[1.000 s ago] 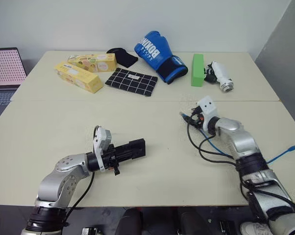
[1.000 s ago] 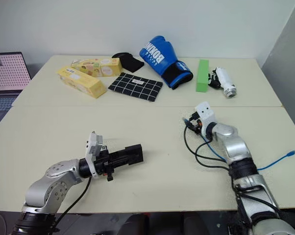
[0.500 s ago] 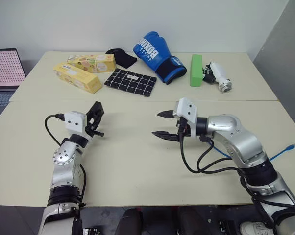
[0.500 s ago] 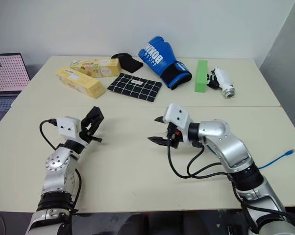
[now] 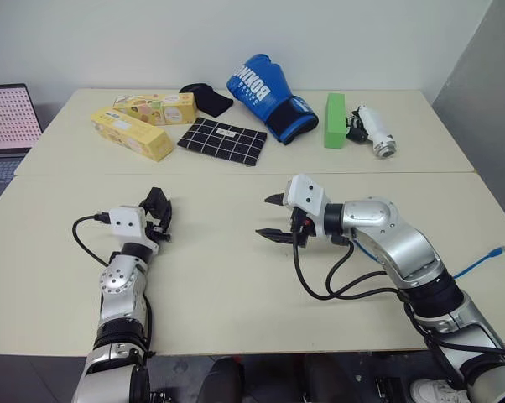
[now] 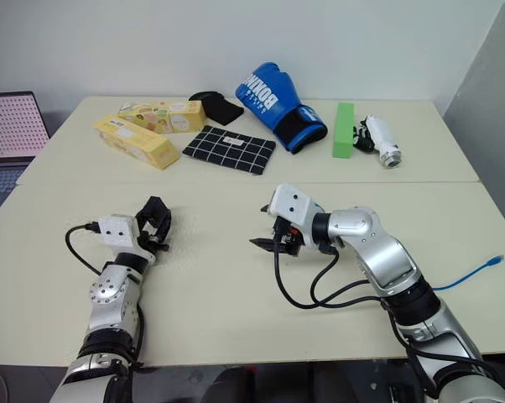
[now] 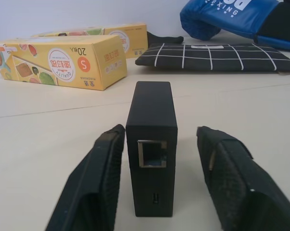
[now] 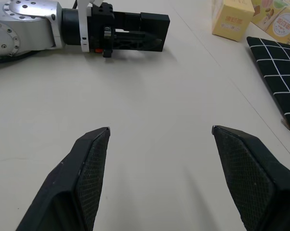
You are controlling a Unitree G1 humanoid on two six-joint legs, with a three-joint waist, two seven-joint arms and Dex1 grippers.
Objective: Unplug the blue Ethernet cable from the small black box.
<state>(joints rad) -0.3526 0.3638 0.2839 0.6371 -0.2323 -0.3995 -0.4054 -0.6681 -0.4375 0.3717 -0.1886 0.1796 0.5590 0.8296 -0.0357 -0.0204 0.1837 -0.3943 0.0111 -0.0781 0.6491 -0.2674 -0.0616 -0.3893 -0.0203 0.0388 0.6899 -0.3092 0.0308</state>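
The small black box (image 7: 151, 159) stands on the table between the fingers of my left gripper (image 7: 162, 131). Its port faces the wrist camera and has nothing in it. One finger (image 7: 94, 183) sits close beside the box, and the other (image 7: 231, 178) stands clear of it, so this gripper is open. In the left eye view my left gripper (image 5: 157, 215) is at the table's left front. My right gripper (image 5: 270, 217) hovers over the middle of the table, open and holding nothing. The blue Ethernet cable (image 5: 486, 258) lies at the table's right edge and runs under my right forearm.
Along the far side lie two yellow boxes (image 5: 135, 134), a black-and-white grid cloth (image 5: 223, 139), a black pouch (image 5: 206, 96), a blue boxing glove (image 5: 265, 92), a green block (image 5: 334, 120) and a white device (image 5: 374, 130). A laptop (image 5: 7, 117) stands far left. Black robot cables (image 5: 332, 285) loop below my right arm.
My left arm swung from pointing right to pointing away from me, and moved left. Its fingers opened off the box. My right gripper moved left toward the table's middle, still open.
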